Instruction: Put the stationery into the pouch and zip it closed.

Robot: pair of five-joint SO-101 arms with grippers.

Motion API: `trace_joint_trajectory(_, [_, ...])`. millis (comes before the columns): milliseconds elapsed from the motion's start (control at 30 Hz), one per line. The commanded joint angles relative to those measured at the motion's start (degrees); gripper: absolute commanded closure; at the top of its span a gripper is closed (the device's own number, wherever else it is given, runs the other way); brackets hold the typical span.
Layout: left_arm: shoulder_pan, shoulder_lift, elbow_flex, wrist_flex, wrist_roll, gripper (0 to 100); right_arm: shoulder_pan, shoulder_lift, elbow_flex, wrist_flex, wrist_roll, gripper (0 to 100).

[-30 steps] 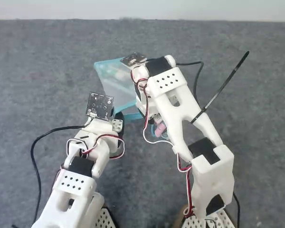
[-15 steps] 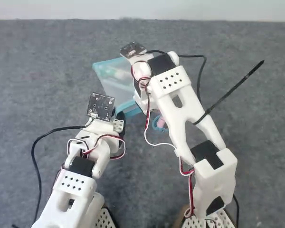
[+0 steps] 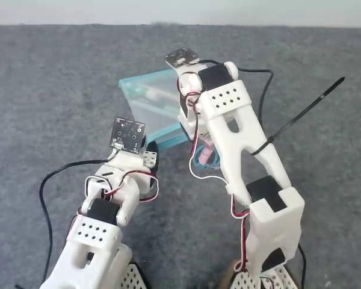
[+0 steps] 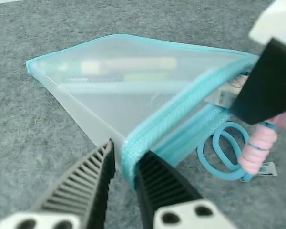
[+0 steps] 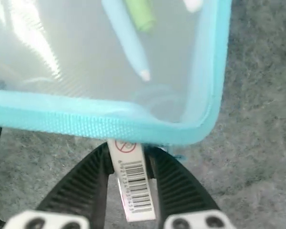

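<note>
The translucent plastic pouch [image 4: 109, 81], edged in turquoise zip tape, sits on the grey fuzzy counter [image 3: 48, 90] with a green pen [image 5: 140, 14] and a pale blue pen [image 5: 128, 47] inside. The left pincer [image 4: 124, 155] pinches its zip edge. The right pincer [image 5: 129, 155] grips a small white block bearing a barcode and a red circle symbol; the digits are too small to read.

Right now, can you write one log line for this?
left hand: shut on pouch | right hand: shut on white block | pens: inside pouch

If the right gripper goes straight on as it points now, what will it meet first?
Probably the pouch, at its teal edge, just beyond the white block that the right gripper holds; depth is unclear.
</note>
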Motion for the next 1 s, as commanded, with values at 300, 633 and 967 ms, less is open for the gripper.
trace_joint_trajectory(300, [0.7,-1.49,-0.75,-1.32,-0.79,99,-4.62,-4.09,-4.22,-1.98,-0.97,75.7])
trace_joint_trajectory(633, [0.7,-1.49,-0.75,-1.23,-1.14,99,-2.33,-2.95,-6.33,-2.95,2.02,76.8])
trace_joint_trajectory(967, [0.62,-1.49,-0.75,-1.14,-2.55,99,1.98,-10.42,-11.34,-0.22,2.02,77.1])
